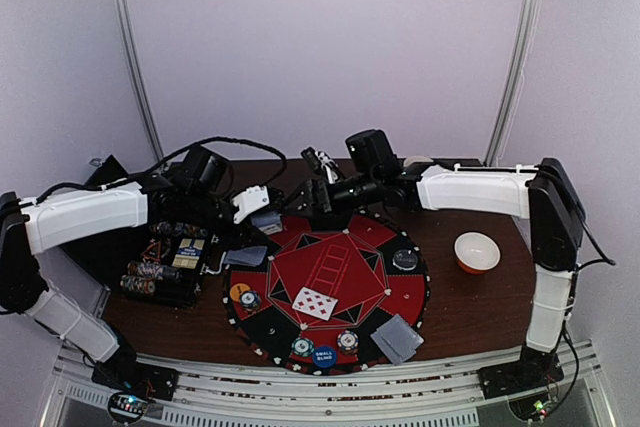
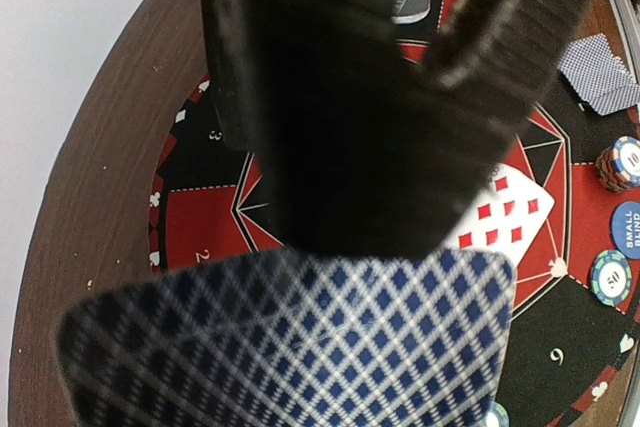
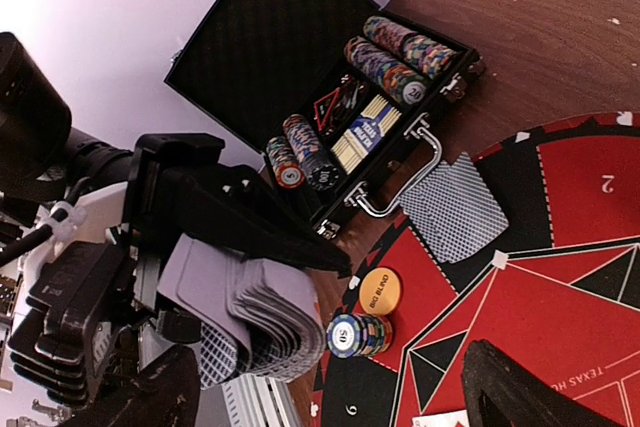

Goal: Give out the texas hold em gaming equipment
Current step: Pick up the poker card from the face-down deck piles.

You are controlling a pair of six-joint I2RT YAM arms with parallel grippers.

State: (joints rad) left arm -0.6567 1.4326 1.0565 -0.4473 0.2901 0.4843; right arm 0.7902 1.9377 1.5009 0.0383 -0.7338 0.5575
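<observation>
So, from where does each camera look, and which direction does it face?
Top external: above and behind the robot, facing down at the poker mat; left arm and right arm show.
Left wrist: on the left arm, facing down across the poker mat; its left hand holds the card deck.
Right wrist: on the right arm, facing the open chip case; open right hand at the bottom.
Shared: both wrist views show the card deck.

Face-up cards lie centred on the mat, chip stacks and blue button along its near rim.
</observation>
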